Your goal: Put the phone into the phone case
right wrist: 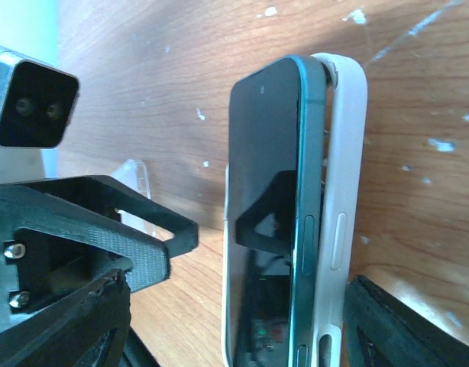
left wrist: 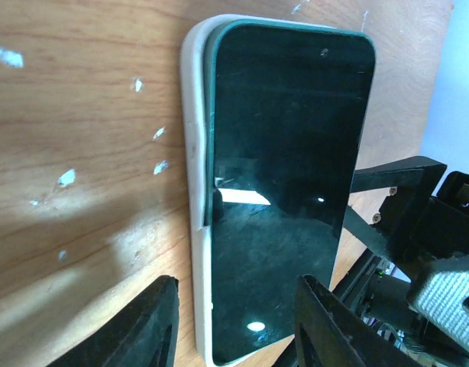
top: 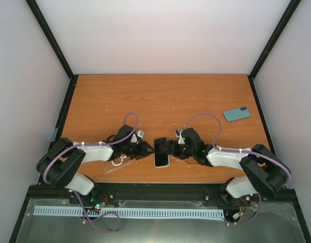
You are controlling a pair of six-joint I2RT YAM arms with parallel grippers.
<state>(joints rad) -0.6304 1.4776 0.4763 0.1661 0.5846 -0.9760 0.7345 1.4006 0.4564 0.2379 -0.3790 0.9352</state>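
Note:
The phone (left wrist: 288, 168) has a dark screen and a teal frame and lies screen up in a white phone case (left wrist: 193, 153) at the table's near middle (top: 161, 154). Its near end sits inside the case; one long side stands raised off the case wall (right wrist: 343, 199), with the teal edge (right wrist: 311, 191) showing above it. My left gripper (left wrist: 234, 336) is part open, its fingers (left wrist: 154, 329) either side of the phone's end. My right gripper (right wrist: 242, 336) is open and straddles the phone and case from the opposite side. The two grippers meet over the phone in the top view.
A second teal phone (top: 236, 114) lies face down at the right of the table. A clear plastic case (top: 116, 165) lies under the left arm near the front edge. The wooden table (top: 160, 96) ends just below the grippers.

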